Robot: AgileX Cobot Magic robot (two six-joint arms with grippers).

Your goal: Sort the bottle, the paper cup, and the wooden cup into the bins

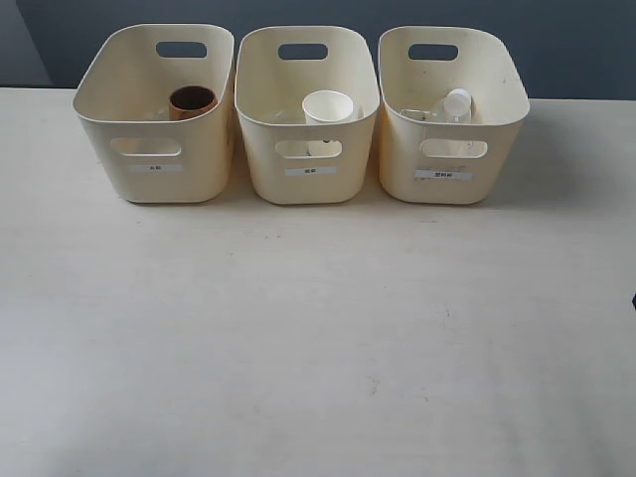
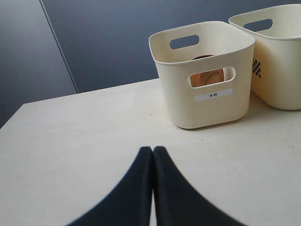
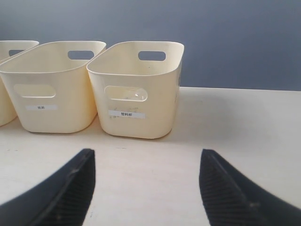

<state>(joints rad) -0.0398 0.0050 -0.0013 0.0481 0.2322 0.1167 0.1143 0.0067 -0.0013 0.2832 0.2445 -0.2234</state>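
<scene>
Three cream bins stand in a row at the back of the table. The wooden cup [image 1: 193, 101] sits upright in the left bin [image 1: 154, 169]; its grain shows through the handle hole [image 2: 207, 77]. The white paper cup [image 1: 328, 107] stands in the middle bin [image 1: 310, 174]. The clear bottle [image 1: 447, 107] lies in the right bin [image 1: 452, 179]. My left gripper [image 2: 153, 149] is shut with nothing in it, low over the table in front of the left bin [image 2: 207, 110]. My right gripper [image 3: 146, 157] is open and empty, facing the right bin [image 3: 136, 125]. Only a dark tip of my right gripper shows in the exterior view, at its right edge.
The pale table [image 1: 318, 338] stretches in front of the bins. A dark blue wall [image 3: 225, 42] runs behind the table's far edge. In the right wrist view the middle bin [image 3: 51, 117] stands close beside the right one.
</scene>
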